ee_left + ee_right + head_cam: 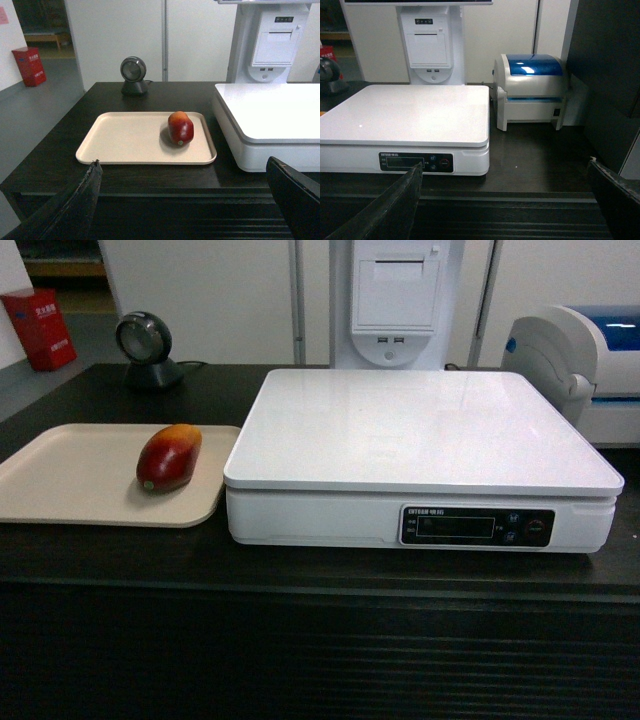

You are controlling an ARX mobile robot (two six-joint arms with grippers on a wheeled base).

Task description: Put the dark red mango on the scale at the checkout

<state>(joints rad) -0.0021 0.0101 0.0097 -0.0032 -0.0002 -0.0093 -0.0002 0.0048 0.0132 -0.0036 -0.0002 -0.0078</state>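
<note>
On the flat beige rectangular tray [70, 480] at the left of the long black counter [320, 570] lies the glossy dark red mango [169, 457], on its side in the tray's right half, near the edge that faces the scale. From my head view its long axis runs from near-left to far-right; the dark red end with a small round sticker points toward me, and the orange-yellow end points away, toward the back of the counter. My left wrist view shows it nearly end-on, sticker low on the near face.

Just beside the tray, to its right, stands the large white boxy scale [420, 430] with a flat square glossy platform and a black display panel with buttons on its front. I cannot tell whether tray and scale touch.

My left hand [187, 200] hangs in front of the counter's near edge with its two dark fingers [75, 205] spread wide, gripping nothing; the mango sits well apart from it. My right hand [507, 200] is likewise spread wide and holds nothing, in front of the scale's right part.

Behind the tray a small round black device on a stand [146, 348] sits on the counter. A white-and-blue machine [532, 90] stands to the right of the scale, and a white receipt-printer post [396, 300] rises behind it. The counter's front is ribbed horizontally. Pale walls stand behind, with a grey floor and a red box [38, 328] far left.
</note>
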